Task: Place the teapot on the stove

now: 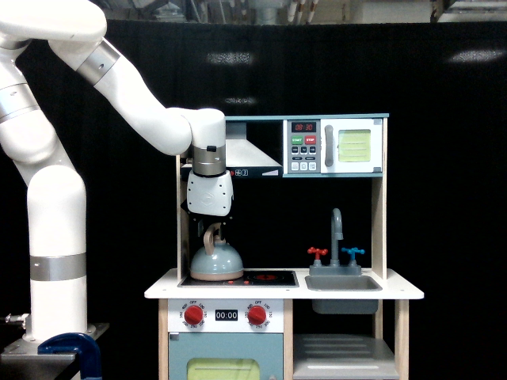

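Observation:
The pale blue-grey teapot (215,264) sits upright on the left burner of the black stove (269,279), its tan base rim on the cooktop. My gripper (211,227) hangs at a tilt over it at the top of the arched wooden handle (211,237). The dark fingers are hard to read against the black backdrop. They look parted on either side of the handle, whose arch shows between them.
The range hood (249,158) is just above and to the exterior view's right of my wrist. A wooden post (183,237) stands close on the left. The faucet (337,233) and grey sink (342,283) lie to the right, with the microwave (337,146) above.

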{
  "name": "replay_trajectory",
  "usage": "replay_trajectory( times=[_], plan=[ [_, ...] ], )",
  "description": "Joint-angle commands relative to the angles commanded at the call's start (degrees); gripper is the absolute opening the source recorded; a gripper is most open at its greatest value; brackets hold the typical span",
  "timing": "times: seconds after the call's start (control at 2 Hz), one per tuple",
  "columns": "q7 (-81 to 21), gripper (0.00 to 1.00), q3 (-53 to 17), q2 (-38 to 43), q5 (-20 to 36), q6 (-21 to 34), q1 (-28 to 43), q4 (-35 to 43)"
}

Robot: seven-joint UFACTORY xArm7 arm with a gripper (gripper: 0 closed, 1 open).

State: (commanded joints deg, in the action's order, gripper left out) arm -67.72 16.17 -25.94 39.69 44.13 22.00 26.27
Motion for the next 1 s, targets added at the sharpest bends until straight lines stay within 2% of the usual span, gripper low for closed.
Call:
replay_trajectory(
  times=[0.5, 1.0],
  plan=[
    [-0.45, 1.0, -7.93, -10.79, -7.03, 11.82, -2.14, -0.98],
    [-1.61, 1.0, -19.76, -24.78, -18.36, 31.71, -6.49, 2.42]
  ],
)
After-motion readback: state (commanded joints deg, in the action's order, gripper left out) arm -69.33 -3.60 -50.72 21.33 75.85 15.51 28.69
